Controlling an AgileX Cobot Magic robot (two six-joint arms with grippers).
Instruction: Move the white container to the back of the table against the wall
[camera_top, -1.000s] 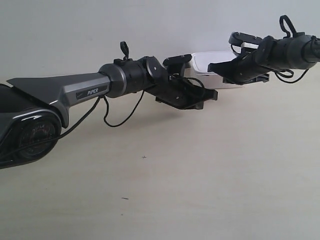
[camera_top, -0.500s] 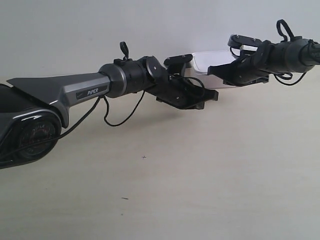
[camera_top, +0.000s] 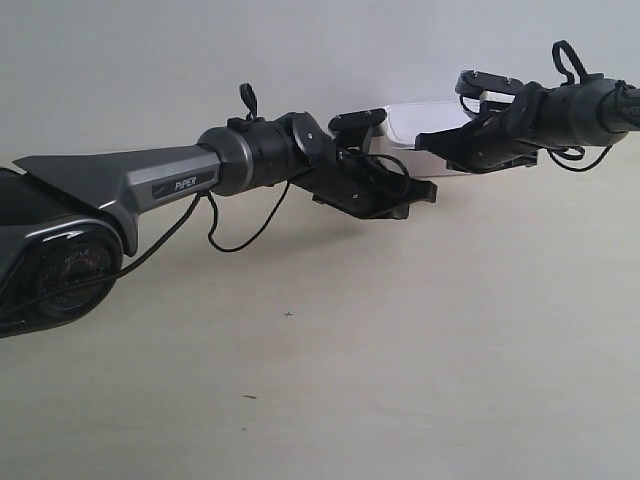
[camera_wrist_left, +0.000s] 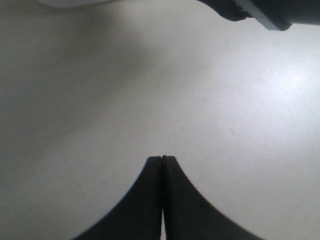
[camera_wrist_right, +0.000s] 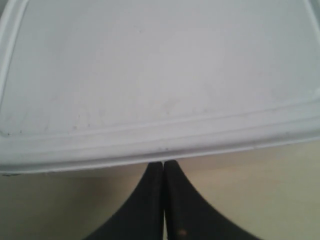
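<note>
1. The white container (camera_top: 422, 124) sits at the far side of the bench (camera_top: 420, 350), right by the wall (camera_top: 200, 50). You cannot tell if it touches the wall.
2. Your right jaws are squeezed shut, tip to tip, with nothing between them. In the right wrist view their tips are right up at the edge of the white container (camera_wrist_right: 160, 75), just under the rim of its lid.
3. Your left jaws are shut tight too, and they hold nothing. They point at bare bench (camera_wrist_left: 100, 100).
4. In the left wrist view a dark arm part (camera_wrist_left: 260, 10) shows at one corner, and a bit of something white (camera_wrist_left: 65, 2) at another. It is too blurry to tell what it is.
5. In the exterior view, the arm at the exterior view's left (camera_top: 150, 185) is grey and black and says "PiPER". Its black end is just beside the container.
6. The arm at the exterior view's right (camera_top: 560, 105) reaches across the front of the container.
7. A tiny dark speck (camera_top: 288, 314) lies on the bench, well apart from the container.
</note>
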